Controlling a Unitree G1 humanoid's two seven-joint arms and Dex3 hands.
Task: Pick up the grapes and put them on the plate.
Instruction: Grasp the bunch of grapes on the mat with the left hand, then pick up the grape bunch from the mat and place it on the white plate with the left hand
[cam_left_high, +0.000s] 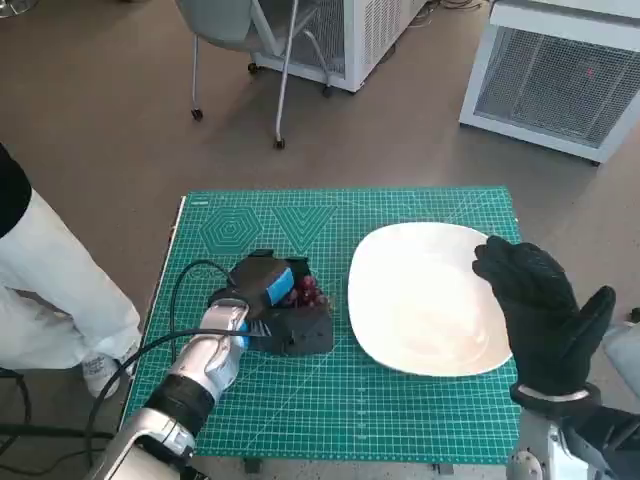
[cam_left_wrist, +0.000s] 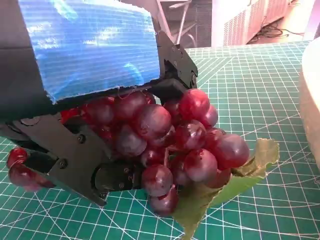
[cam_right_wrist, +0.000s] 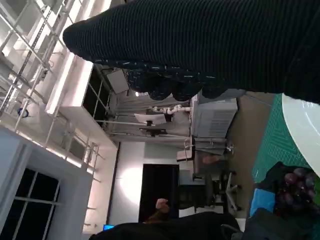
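Note:
A bunch of dark red grapes (cam_left_high: 309, 291) with a green leaf (cam_left_wrist: 241, 179) lies on the green mat, left of the white plate (cam_left_high: 420, 300). My left hand (cam_left_high: 268, 292) is down on the mat with its black fingers (cam_left_wrist: 75, 160) wrapped round the grapes (cam_left_wrist: 170, 145); the bunch's underside and leaf still touch the mat. My gloved right hand (cam_left_high: 540, 310) hovers over the plate's right edge, fingers apart and holding nothing. The right wrist view shows the glove (cam_right_wrist: 200, 40), a strip of the plate (cam_right_wrist: 306, 131) and the grapes (cam_right_wrist: 295, 186) beyond it.
The green cutting mat (cam_left_high: 350, 400) covers the small table. A person's white-clad leg and shoe (cam_left_high: 55, 290) stand close to the table's left side. A wheeled chair (cam_left_high: 245, 40) and white units (cam_left_high: 560, 70) are on the floor behind.

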